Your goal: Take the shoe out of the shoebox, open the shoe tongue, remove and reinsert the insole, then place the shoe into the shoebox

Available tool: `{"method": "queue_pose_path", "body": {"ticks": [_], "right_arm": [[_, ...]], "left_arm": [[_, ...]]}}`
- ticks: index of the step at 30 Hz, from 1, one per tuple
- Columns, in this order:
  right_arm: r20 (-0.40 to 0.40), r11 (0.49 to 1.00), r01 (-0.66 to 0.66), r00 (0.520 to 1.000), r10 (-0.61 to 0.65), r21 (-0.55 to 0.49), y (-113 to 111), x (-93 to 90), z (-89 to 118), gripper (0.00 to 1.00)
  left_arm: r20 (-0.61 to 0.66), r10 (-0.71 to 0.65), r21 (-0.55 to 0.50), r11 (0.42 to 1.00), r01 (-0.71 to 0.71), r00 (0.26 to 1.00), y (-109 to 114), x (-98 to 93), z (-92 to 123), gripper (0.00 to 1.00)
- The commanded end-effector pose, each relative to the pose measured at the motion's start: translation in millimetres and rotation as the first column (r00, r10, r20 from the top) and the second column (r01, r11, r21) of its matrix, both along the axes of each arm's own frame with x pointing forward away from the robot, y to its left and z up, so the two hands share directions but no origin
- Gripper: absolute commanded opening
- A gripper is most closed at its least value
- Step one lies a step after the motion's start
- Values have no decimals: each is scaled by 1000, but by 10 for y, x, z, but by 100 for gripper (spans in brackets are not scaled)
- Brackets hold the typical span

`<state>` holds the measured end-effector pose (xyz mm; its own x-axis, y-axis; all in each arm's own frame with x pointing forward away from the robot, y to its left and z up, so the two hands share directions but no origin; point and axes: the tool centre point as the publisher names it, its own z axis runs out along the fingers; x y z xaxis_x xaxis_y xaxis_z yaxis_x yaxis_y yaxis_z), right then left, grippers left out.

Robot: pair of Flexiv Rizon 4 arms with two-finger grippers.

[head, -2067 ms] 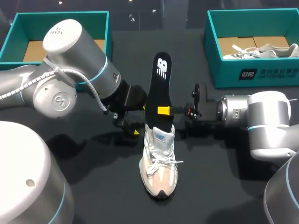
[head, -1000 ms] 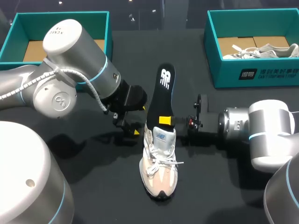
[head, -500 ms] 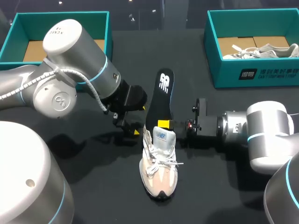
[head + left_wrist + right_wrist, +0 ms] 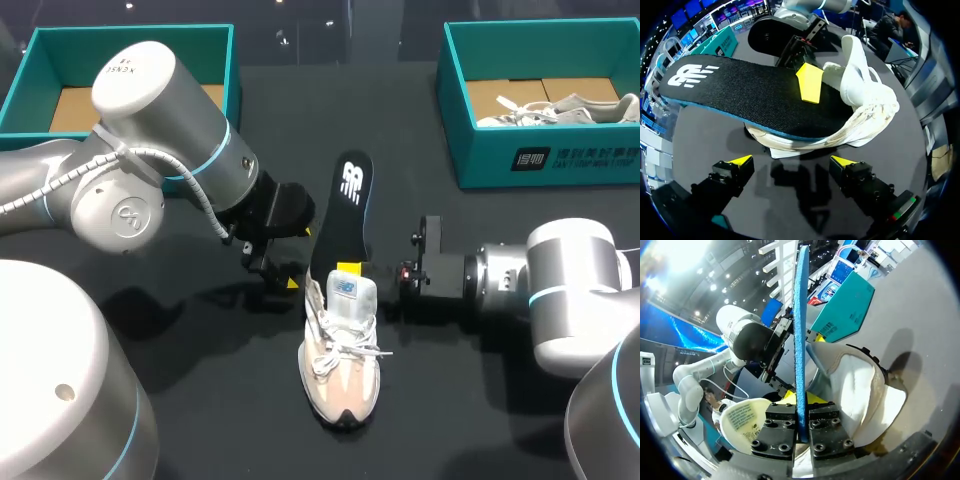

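Shoe (image 4: 340,360) stands near the middle of the table (image 4: 200,420), toe toward the near edge, tongue pulled forward; both teal shoeboxes sit at the far corners, the left shoebox (image 4: 30,80) and the right shoebox (image 4: 455,110), the latter holding a second shoe (image 4: 560,108).

Insole (image 4: 342,215) stands steeply out of the shoe's opening, forepart inside, logo end up; right gripper (image 4: 349,268) is clamped narrow on it from both faces just above the collar; the right wrist view confirms the right gripper (image 4: 802,422) pinching the insole's edge.

Left gripper (image 4: 792,161) is spread wide, just beside the shoe's heel and not touching; nothing between its fingers.

Change over the last two seconds: insole sits visibly lower, more of it swallowed by the shoe; right gripper has come down with it toward the collar; left arm and shoe have not shifted.

Judgement: reinsertion is under way, roughly half seated; the heel end is still to be laid in; the grip point is now near the collar, so the pinch likely has to move or let go; buckling of the forepart is a risk.
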<state>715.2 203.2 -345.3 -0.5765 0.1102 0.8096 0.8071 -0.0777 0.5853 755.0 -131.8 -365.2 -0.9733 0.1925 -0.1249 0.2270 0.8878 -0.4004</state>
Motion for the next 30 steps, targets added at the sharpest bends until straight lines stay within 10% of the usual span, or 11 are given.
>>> {"method": "queue_pose_path", "body": {"ticks": [1,9,30], "right_arm": [[-5,1000,-6,1000,6,3,55,-159,-161,0],[14,1000,-27,1000,27,-12,74,-104,-65,23],[53,995,-75,996,78,-67,100,22,143,28]], "left_arm": [[0,-1,-1,1000,1,1000,16,-7,10,100],[0,-1,-1,1000,1,1000,16,-7,10,100],[0,-1,-1,1000,1,1000,16,-7,10,100]]}}
